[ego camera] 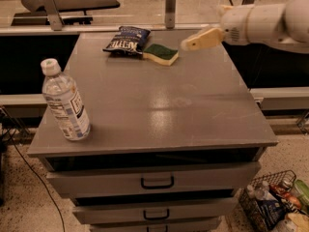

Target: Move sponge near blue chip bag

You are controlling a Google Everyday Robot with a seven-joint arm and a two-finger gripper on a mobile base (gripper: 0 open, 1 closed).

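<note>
"One thing first: where is the sponge?"

"I have the sponge point(161, 53) lying flat on the grey table top point(159, 110), green side up. It is toward the far edge, a little right of the middle. It sits just right of the blue chip bag point(126, 40), with its left end right up against the bag's near right corner. Whether the two actually touch I can't settle from my screen."

"And the gripper?"

"The gripper point(189, 42) hangs in the air to the right of the sponge, over the far right part of the table. It points left toward the sponge and is apart from it. I see it side-on as one pale wedge, but it is spread wide open. The white arm point(263, 21) runs off the right edge behind it."

"Anything else on the table?"

"One clear water bottle point(65, 108) with a white cap stands upright at the near left corner, well apart from the bag and sponge. Below the top I see drawers point(157, 197) with dark handles. A wire basket point(253, 208) of bottles sits on the floor at the near right."
</note>
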